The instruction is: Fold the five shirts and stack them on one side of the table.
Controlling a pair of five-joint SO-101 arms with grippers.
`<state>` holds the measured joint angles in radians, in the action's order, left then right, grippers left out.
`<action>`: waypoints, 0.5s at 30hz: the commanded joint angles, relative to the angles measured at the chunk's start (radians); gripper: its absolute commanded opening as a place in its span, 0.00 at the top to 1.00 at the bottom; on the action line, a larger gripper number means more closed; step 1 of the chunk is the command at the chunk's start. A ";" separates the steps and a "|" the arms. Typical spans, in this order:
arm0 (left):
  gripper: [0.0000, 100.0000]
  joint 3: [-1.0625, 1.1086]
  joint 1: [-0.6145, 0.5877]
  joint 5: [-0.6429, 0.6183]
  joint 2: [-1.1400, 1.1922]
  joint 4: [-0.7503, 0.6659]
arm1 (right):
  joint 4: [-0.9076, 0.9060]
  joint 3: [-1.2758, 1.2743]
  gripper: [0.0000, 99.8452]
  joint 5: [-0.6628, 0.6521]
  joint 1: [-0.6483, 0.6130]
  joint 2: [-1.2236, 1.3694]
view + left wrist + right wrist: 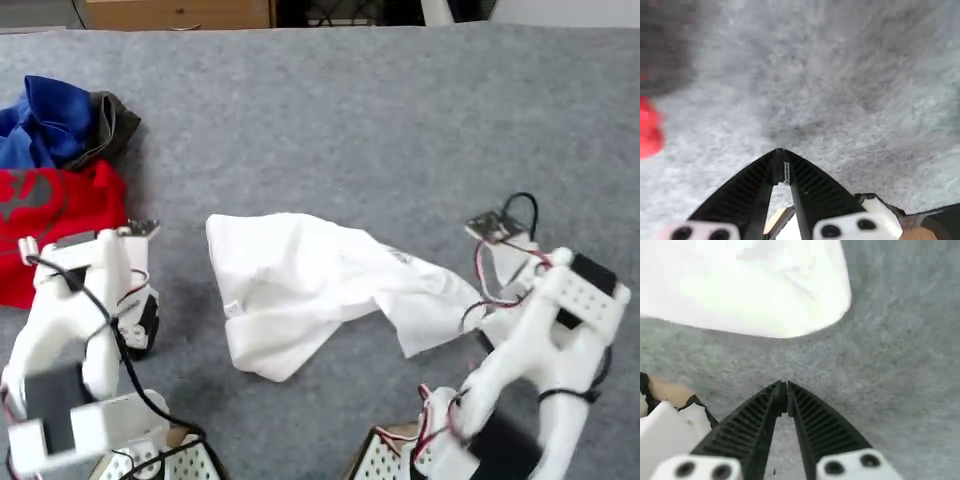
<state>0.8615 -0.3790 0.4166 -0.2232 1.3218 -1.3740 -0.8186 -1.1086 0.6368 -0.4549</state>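
A crumpled white shirt lies in the middle of the grey table cover. Its sleeve end trails toward my right gripper. In the right wrist view that gripper is shut and empty, its tips just above bare felt a short way from the white shirt's edge. At the far left lie a red shirt, a blue shirt and a dark shirt, bunched together. My left gripper hangs beside the red shirt, shut on nothing, with a bit of red shirt off to one side.
A wooden cabinet stands behind the table's far edge. The table's near edge shows under the left wrist. Both arm bases sit at the near edge, left and right. Bare felt stretches across the back and right of the table.
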 commanded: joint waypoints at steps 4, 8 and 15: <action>0.97 -0.010 0.013 0.008 -0.265 0.091 | -0.135 0.024 0.93 0.011 -0.287 -0.177; 0.97 -0.005 0.012 0.008 -0.318 0.110 | -0.103 0.010 0.83 0.107 -0.439 -0.177; 0.97 -0.002 0.005 0.008 -0.318 0.133 | 0.086 -0.082 0.82 0.250 -0.640 -0.081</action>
<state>0.8631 -0.3790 0.4166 -0.5178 1.4415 -1.3648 -0.8953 -0.9122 0.0660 -0.5854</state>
